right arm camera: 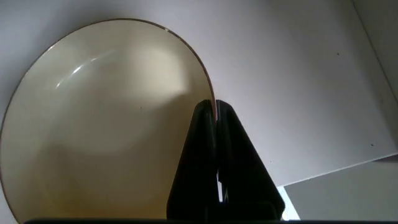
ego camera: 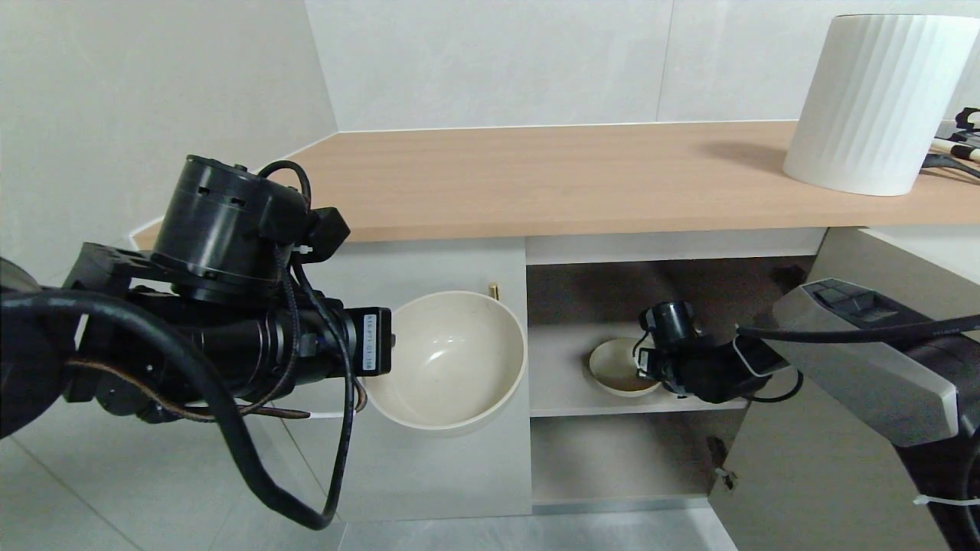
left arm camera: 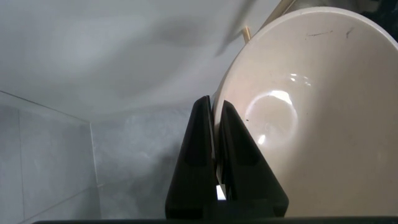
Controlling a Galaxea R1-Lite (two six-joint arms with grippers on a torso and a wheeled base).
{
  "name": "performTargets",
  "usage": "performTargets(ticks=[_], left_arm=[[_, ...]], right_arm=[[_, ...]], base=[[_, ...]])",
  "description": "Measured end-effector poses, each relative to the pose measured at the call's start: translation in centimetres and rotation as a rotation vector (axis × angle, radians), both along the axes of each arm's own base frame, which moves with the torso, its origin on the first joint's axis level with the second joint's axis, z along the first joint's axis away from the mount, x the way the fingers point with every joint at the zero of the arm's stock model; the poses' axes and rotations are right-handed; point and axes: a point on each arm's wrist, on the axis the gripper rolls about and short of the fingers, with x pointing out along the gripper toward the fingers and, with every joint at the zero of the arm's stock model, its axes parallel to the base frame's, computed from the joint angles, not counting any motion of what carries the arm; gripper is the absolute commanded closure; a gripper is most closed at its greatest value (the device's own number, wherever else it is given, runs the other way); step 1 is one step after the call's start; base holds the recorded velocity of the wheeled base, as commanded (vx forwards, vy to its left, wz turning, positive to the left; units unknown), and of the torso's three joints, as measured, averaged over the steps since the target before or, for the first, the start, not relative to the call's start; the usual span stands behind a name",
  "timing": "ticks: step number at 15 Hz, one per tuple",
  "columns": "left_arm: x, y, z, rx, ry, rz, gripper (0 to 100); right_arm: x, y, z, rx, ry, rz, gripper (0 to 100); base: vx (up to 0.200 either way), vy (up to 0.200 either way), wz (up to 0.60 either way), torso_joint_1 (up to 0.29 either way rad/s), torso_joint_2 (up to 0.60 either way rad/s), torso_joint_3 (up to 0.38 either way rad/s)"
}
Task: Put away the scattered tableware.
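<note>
Closest to us is the left claw (ego camera: 385, 348), pinching the rim of a large bowl (ego camera: 452, 360), one finger inside the rim and one outside. The large bowl is cream and hangs just beyond the fingertips. It is tipped on its side so that its hollow faces us, and it is held in the air in front of a closed cupboard door (ego camera: 429, 474). Just above the bowl's top edge, a little past the claw, the upper end of a brass bar handle shows on that door.

Farther off, well apart from the left claw, the right claw (ego camera: 645, 369) is inside the open cupboard bay. It pinches the rim of a small bowl (ego camera: 616, 367), also cream, with a thin dark line along its edge. From the right wrist view we see the fingers (right arm camera: 202, 143) pressed together with the rim between them. The small bowl sits just beyond the fingertips, at the level of the middle shelf (ego camera: 559, 375), and is tilted toward us. We cannot tell whether its base rests on the shelf. Below the right claw is a lower bay (ego camera: 620, 459), and beside the claw an open cupboard door (ego camera: 796, 474) stands swung outward.

Above both claws runs a wooden countertop (ego camera: 574, 176). On it, high over the right claw, stands a white ribbed container (ego camera: 880, 99), with some utensil handles (ego camera: 957, 149) just beside it.
</note>
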Motion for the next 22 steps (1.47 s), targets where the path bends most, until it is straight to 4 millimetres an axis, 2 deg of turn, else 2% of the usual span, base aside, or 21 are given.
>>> performTargets(ticks=[7,9,11,13,16,19,22], left_arm=[[0.1,-0.1,-0.1,0.002,0.004,0.001,100],[0.2,-0.1,-0.3,0.005,0.008,0.001,100],[0.3,-0.2,-0.5,0.009,0.014,0.000,100],[0.3,-0.7,-1.1,0.028,0.034,-0.022,100],[0.4,-2.3,-2.9,0.080,0.080,-0.079,100],[0.5,-5.1,-4.9,0.105,0.100,-0.159,100],[1.2,-7.3,-6.7,0.137,0.079,-0.215,100]], right_arm=[[-0.1,0.4,0.5,0.011,-0.016,0.001,0],[-1.0,0.3,1.6,0.031,-0.020,-0.007,0],[-2.7,0.3,3.3,0.048,-0.021,0.002,0],[-5.2,0.5,6.2,0.079,-0.028,0.057,0],[-10.9,0.6,10.9,0.107,-0.027,0.228,0],[-16.7,0.1,15.1,0.110,0.005,0.390,0],[-21.6,-0.8,18.6,0.185,0.115,0.579,0]], base=[[0.000,0.000,0.00,0.000,0.00,0.000],[0.000,0.000,0.00,0.000,0.00,0.000],[0.000,0.000,0.00,0.000,0.00,0.000],[0.000,0.000,0.00,0.000,0.00,0.000],[0.000,0.000,0.00,0.000,0.00,0.000],[0.000,0.000,0.00,0.000,0.00,0.000],[0.000,0.000,0.00,0.000,0.00,0.000]])
